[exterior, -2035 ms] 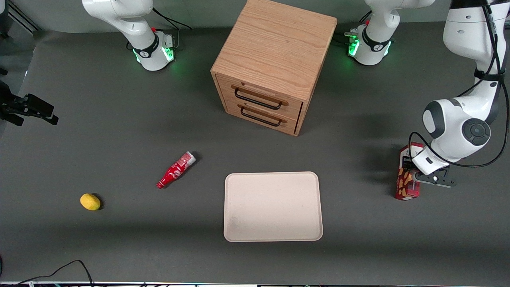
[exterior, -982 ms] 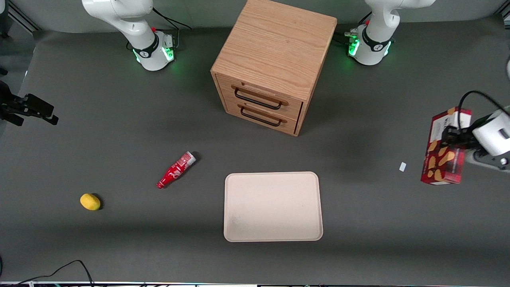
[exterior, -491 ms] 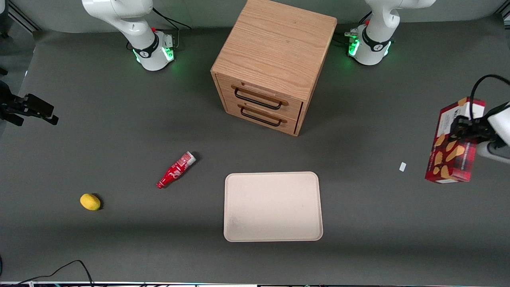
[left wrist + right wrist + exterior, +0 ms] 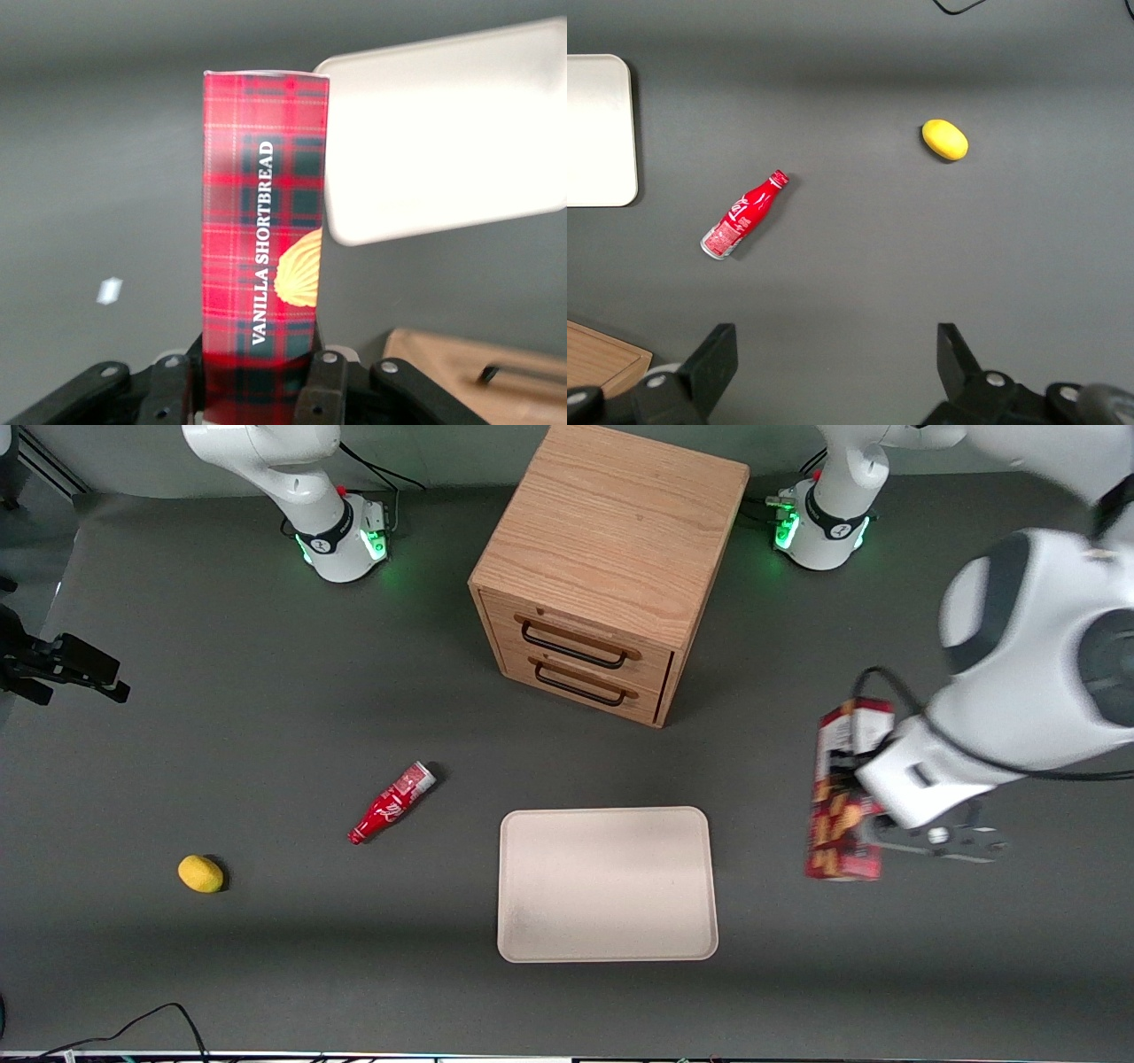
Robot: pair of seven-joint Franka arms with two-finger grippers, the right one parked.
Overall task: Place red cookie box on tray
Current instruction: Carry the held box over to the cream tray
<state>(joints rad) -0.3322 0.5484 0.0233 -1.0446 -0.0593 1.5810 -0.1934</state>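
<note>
At the upper centre of the front view stands the wooden drawer cabinet (image 4: 611,567), and below it, in the lower centre, the cream tray (image 4: 607,884) lies flat on the grey table. At the right of that view the gripper (image 4: 873,815) is clamped on the red cookie box (image 4: 840,802), carrying it in the air beside the tray. A red soda bottle (image 4: 392,802) and a yellow lemon (image 4: 200,873) lie at lower left.

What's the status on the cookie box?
Gripper shut on cookie box, carried above the table. Tray bare, toward the parked arm from the box. Nothing between them.
</note>
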